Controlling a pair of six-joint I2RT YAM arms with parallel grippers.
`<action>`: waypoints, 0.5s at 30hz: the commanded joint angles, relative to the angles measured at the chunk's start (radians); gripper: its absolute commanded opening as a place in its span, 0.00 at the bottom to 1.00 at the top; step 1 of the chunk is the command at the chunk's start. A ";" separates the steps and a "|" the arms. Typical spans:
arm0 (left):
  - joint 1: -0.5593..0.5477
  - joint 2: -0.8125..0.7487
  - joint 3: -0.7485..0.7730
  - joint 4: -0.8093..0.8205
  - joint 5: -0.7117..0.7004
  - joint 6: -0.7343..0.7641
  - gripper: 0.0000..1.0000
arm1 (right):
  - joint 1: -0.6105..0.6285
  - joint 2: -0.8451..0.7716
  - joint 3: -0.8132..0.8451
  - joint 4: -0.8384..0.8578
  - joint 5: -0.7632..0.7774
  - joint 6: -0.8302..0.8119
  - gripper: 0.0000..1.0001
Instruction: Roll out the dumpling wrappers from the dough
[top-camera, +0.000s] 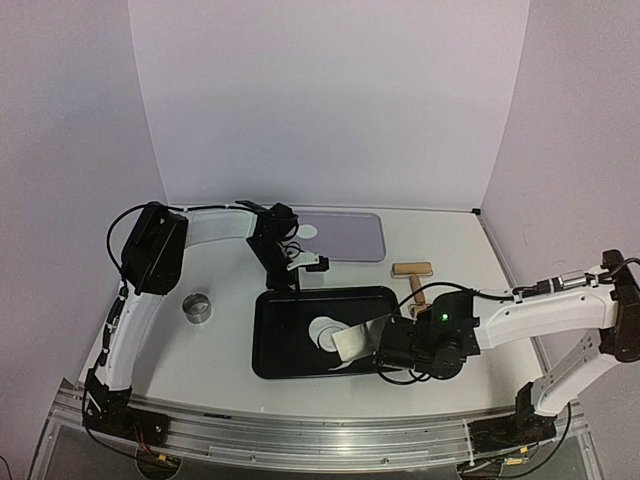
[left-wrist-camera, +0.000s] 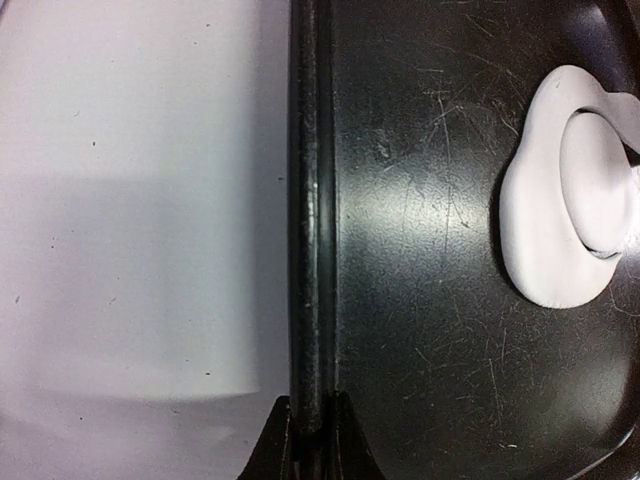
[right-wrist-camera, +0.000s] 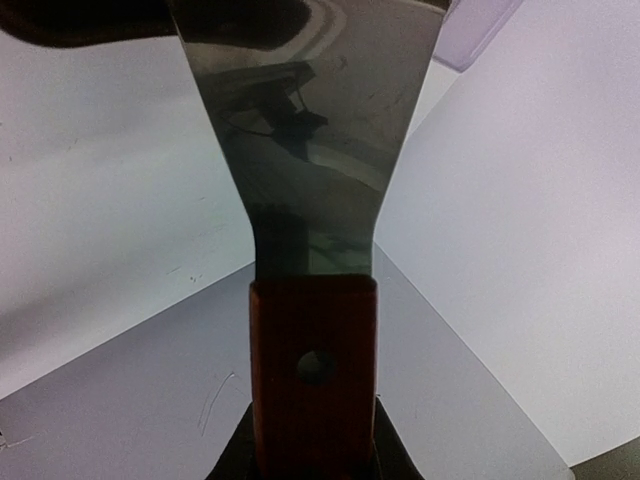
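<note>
A flattened white dough sheet (top-camera: 320, 331) lies on the black tray (top-camera: 290, 350). In the left wrist view the dough (left-wrist-camera: 540, 240) has a round disc shape (left-wrist-camera: 595, 180) cut in it. My left gripper (top-camera: 289, 279) is shut on the tray's far rim (left-wrist-camera: 310, 200), with its fingertips (left-wrist-camera: 312, 435) on either side of the rim. My right gripper (top-camera: 398, 346) is shut on the wooden handle (right-wrist-camera: 313, 390) of a metal scraper. The scraper's blade (top-camera: 356, 341) is held above the dough's right edge. A white wrapper (top-camera: 308, 230) lies on the lavender tray (top-camera: 350, 238), partly hidden by my left arm.
A small metal ring cutter (top-camera: 198, 307) stands on the table left of the black tray. A wooden rolling pin (top-camera: 413, 272) lies to the tray's right rear. White walls close in the back and sides.
</note>
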 joint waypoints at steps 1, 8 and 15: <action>-0.006 0.031 0.011 0.053 -0.131 0.104 0.00 | 0.006 -0.015 -0.047 -0.180 -0.038 -0.058 0.00; -0.007 0.029 0.009 0.057 -0.136 0.117 0.00 | -0.079 -0.014 -0.052 -0.199 -0.002 -0.055 0.00; -0.006 0.022 0.007 0.065 -0.126 0.116 0.00 | -0.195 0.036 0.081 -0.198 0.036 -0.003 0.00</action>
